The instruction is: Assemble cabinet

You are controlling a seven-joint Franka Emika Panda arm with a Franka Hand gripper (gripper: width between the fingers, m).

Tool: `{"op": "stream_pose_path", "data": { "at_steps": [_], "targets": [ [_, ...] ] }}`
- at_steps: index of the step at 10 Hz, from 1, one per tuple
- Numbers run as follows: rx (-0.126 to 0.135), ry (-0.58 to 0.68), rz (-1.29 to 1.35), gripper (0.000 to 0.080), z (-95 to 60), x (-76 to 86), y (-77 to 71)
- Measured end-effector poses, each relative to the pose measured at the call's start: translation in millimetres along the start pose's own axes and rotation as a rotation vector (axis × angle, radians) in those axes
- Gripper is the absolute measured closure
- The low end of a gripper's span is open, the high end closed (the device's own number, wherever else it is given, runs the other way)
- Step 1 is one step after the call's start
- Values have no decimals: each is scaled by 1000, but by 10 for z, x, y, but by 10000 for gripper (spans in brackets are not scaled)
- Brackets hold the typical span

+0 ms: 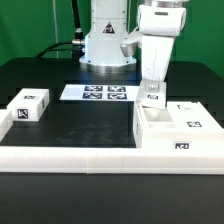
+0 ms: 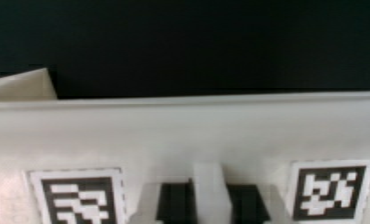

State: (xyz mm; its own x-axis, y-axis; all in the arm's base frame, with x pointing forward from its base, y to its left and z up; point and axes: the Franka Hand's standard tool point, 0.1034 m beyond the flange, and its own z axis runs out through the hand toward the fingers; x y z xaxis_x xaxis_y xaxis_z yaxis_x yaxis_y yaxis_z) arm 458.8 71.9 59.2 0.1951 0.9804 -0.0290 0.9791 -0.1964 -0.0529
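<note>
Assembly appears to be at an early or middle stage, judged from how the parts lie. The cabinet (image 1: 175, 128), a large white box with its open side up, sits on the black counter (image 1: 80, 130) at the exterior view's right, against the long white rail (image 1: 90, 160) that runs along the front. Inner dividers and two tags show on it. A small white block (image 1: 30, 108) bearing a tag lies well apart from it, at the exterior view's left and also near the rail. It is not joined to the box, so at least that piece is left to fit. Whether any door panel is already mounted on the box cannot be told from these views. The marker board (image 1: 95, 93) lies flat behind, near the robot's base.

The pincer (image 1: 152, 97) hangs at the box's rear corner nearest the marker board, pointing down. The wrist view is blurred. It shows a white wall with two tags, and the dark fingers (image 2: 173, 200) set narrowly with a thin white strip between them. They are clamped on that strip.
</note>
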Motion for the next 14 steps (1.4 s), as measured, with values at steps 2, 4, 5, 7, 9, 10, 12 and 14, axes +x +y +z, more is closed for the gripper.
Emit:
{"op": "stream_pose_path", "data": {
  "at_steps": [2,4,5,7,9,10,12,14],
  "targets": [
    [3,0,-3,729,9,7,10],
    [-1,4,-108,729,21,-29,44],
    [-9,9,-154,729,27,-57,55],
    [-9,9,-154,729,23,-69,58],
    [-10,10,-154,729,27,-71,68],
    [-24,20,-200,729,35,-94,192],
    [-44,32,-192,729,15,-45,518],
    [-61,41,-190,729,-1,-10,695]
  ]
}}
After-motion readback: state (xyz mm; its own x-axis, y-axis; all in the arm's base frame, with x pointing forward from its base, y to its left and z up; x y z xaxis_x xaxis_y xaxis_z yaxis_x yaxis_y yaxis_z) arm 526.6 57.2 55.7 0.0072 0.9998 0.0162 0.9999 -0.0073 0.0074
